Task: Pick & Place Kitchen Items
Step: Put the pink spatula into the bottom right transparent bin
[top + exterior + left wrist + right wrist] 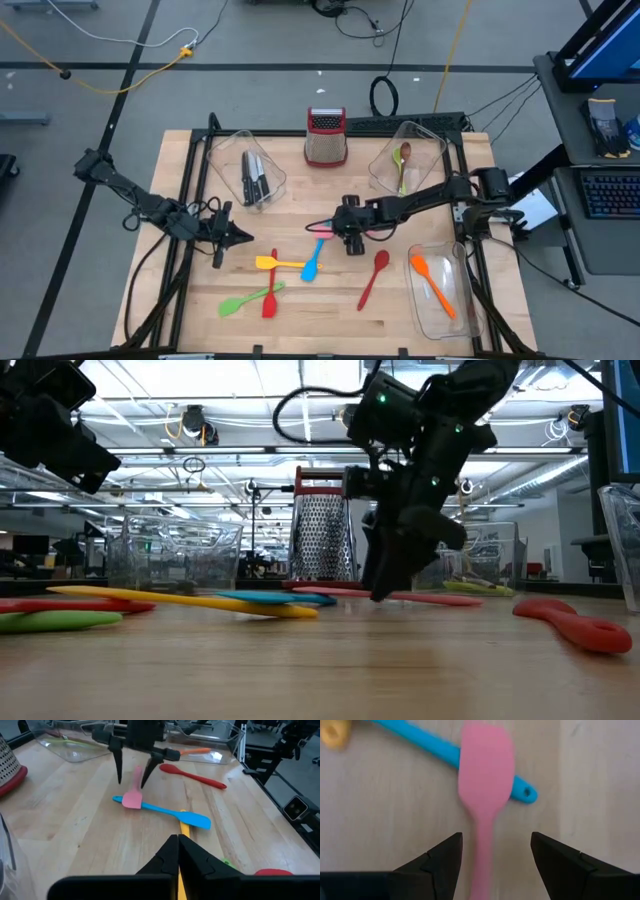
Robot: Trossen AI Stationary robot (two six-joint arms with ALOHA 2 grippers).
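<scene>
A pink spatula [486, 780] lies on the wooden table [200, 290], its blade resting across the handle end of a blue spatula [420, 742]. My right gripper [495, 855] is open and slants down over the pink handle, one finger on either side, touching nothing; the left wrist view shows the same fingers [119, 770] straddling the handle. The blue spatula [313, 262] crosses a yellow spatula [278, 264]. My left gripper [245, 238] hovers shut over the table's left part, with nothing in it.
On the near part of the table lie a green spatula [245, 300], a red spatula and a red spoon [270, 292] [374, 278]. Clear bins hold knives [255, 178], spoons [402, 165] and an orange spatula [432, 285]. A box grater [326, 137] stands at the far edge.
</scene>
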